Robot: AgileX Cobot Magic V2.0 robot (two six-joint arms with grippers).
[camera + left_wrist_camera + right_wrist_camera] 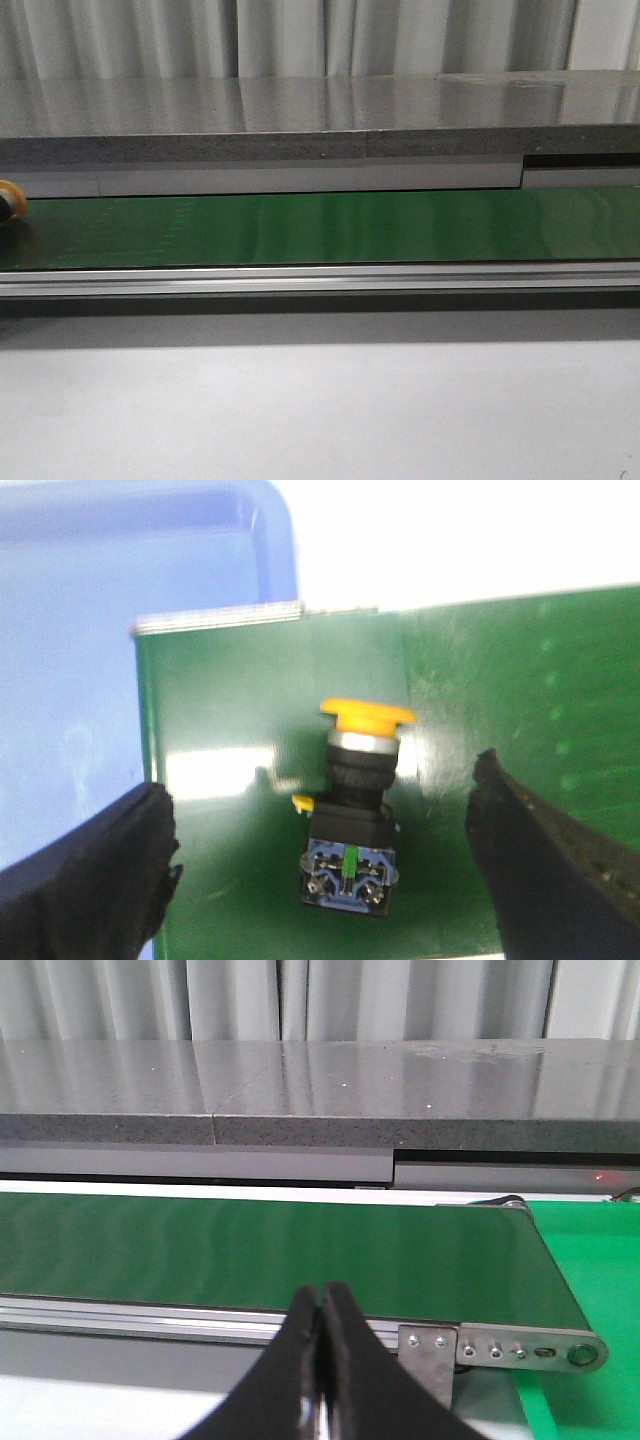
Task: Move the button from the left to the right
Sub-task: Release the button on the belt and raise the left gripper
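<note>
The button lies on its side on the green conveyor belt, its yellow-orange cap pointing away from the fingers and its dark contact block toward them. My left gripper is open, its black fingers wide apart on either side of the button, not touching it. In the front view only the button's yellow cap shows at the far left edge of the belt. My right gripper is shut and empty, in front of the belt's near rail.
A blue bin stands beside the belt's left end. A grey stone ledge runs behind the belt. An aluminium rail edges the front. The belt's right end roller bracket adjoins a green surface.
</note>
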